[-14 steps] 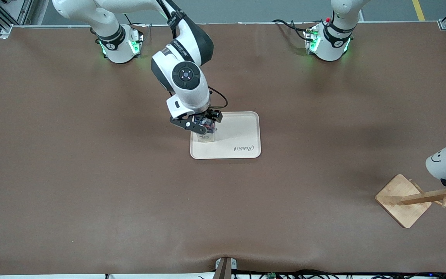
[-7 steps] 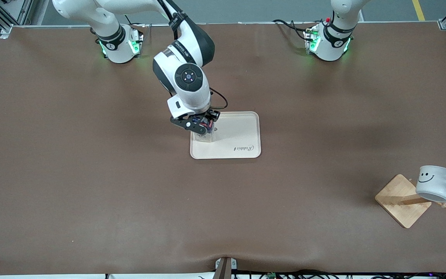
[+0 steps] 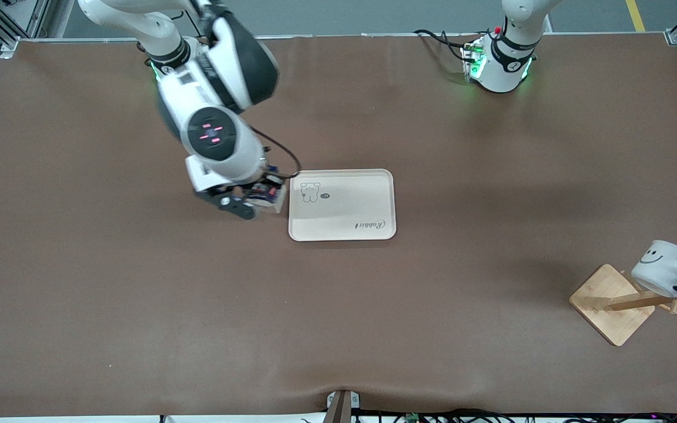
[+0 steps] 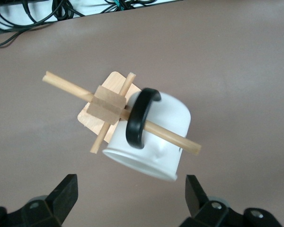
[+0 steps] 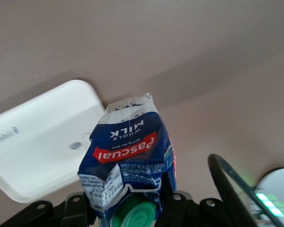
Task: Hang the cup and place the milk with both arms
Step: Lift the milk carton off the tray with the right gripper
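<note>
1. As I watch the front view, the brown-covered table [image 3: 138, 329] fills nearly the whole frame, with both bases along the top edge.
2. My white right arm [image 3: 215, 135] reaches down from the top of the frame toward the centre. The white left arm [image 3: 500, 59] shows there only as its green-lit base, and a cable and part of its dark gripper at the right edge.
3. A cream rectangular plastic tray [image 3: 344, 220] with a small bear drawing lies at the centre of the frame.
4. A wooden peg rack on a square base [image 3: 609, 302] stands low in the frame at the left arm's end of the table, nearer the front camera than the tray.
5. The right gripper [image 3: 250, 201] is clamped on the dark blue milk carton [image 5: 128, 156]. It holds the carton over bare table just beside the tray's edge on the right arm's side. In the right wrist view the carton's walls look dented, and its green round cap [image 5: 135, 215] sits between the black fingers.
6. The small white cup with the black smiley face [image 3: 662, 270] hangs tilted on the rack. In the left wrist view its black handle [image 4: 139, 118] is looped round a peg.
7. The left gripper [image 4: 131, 187] hovers over the cup with its fingers spread wide and touching nothing.
</note>
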